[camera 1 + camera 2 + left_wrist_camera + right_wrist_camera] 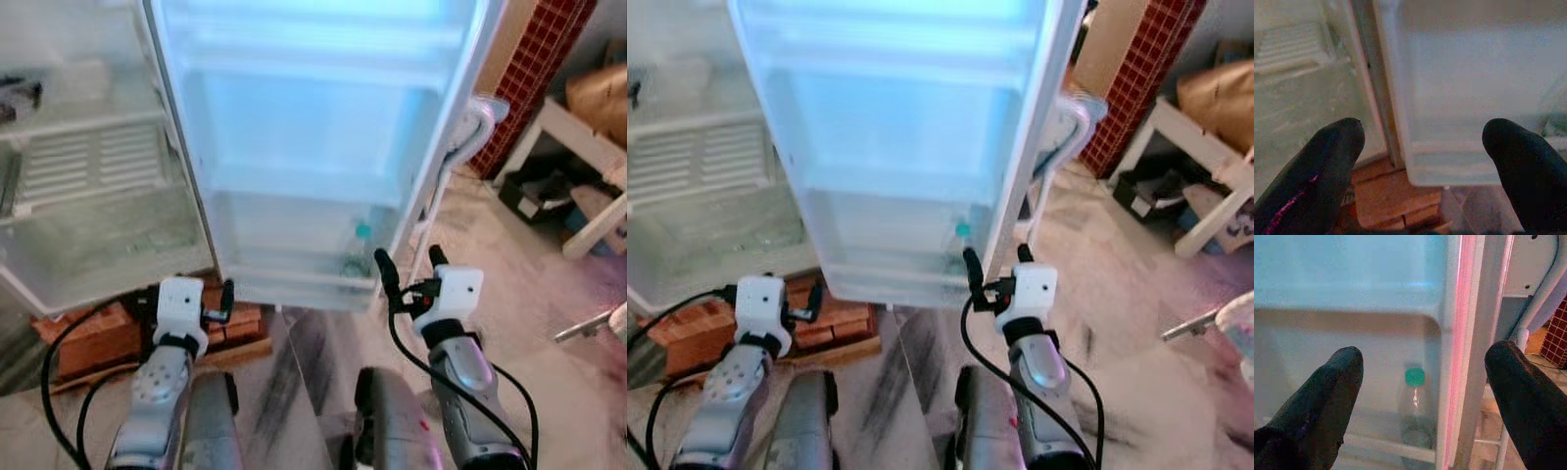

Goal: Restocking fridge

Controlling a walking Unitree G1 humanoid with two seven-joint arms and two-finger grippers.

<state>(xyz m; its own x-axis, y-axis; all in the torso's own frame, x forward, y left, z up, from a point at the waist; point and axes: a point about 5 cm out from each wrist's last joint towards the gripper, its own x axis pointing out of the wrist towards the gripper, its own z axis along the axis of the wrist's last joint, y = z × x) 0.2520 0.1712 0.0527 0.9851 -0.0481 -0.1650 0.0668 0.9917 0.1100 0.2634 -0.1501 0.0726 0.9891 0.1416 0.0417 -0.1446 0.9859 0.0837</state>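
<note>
The fridge stands open, its white door (pixel 313 147) swung out toward me with empty shelves. A clear bottle with a green cap (pixel 359 251) stands upright in the door's lowest bin (pixel 294 279), also seen as the bottle (pixel 1414 413). My right gripper (pixel 409 264) is open just in front of that bin, close to the door's outer edge, holding nothing. My left gripper (pixel 186 299) hangs low by the door's hinge side, its fingers (pixel 1327 161) spread wide and empty. The fridge interior (pixel 88 196) lies to the left with clear shelves.
Red bricks (pixel 98 333) prop the fridge base near the left gripper. A white bench (pixel 588 147) with bags and clutter stands at the right. A red tiled wall (pixel 534 69) rises behind the door. Bare floor (pixel 509 284) stretches right of the door.
</note>
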